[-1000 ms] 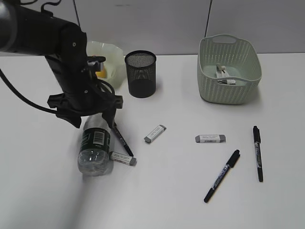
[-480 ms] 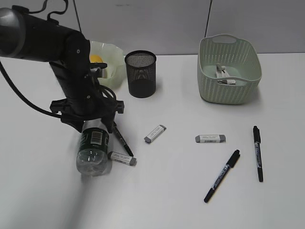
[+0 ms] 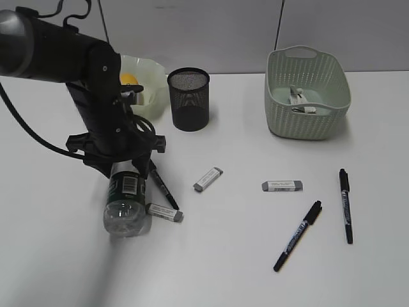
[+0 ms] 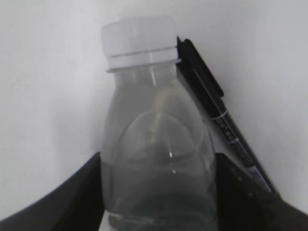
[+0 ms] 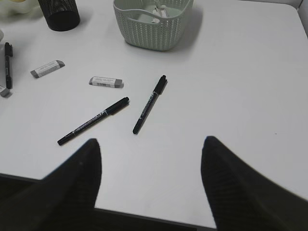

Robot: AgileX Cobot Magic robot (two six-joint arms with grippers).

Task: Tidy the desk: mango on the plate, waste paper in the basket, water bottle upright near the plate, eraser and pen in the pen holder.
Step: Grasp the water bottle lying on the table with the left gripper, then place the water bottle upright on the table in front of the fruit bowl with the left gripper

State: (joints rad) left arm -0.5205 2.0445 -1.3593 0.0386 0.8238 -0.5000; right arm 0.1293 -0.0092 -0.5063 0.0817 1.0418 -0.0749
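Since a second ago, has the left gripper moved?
Yes. The left gripper moved down slightly and now straddles the bottle.

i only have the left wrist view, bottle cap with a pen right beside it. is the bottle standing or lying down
Observer: Lying down. The water bottle is on its side on the desk, cap end toward the plate.
Operator: mango sorted?
Observer: Yes, the mango sits in the plate.
Operator: other pens loose?
Observer: Two, a slanted pen and an upright-lying pen, both on the desk's right side, outside the pen holder.
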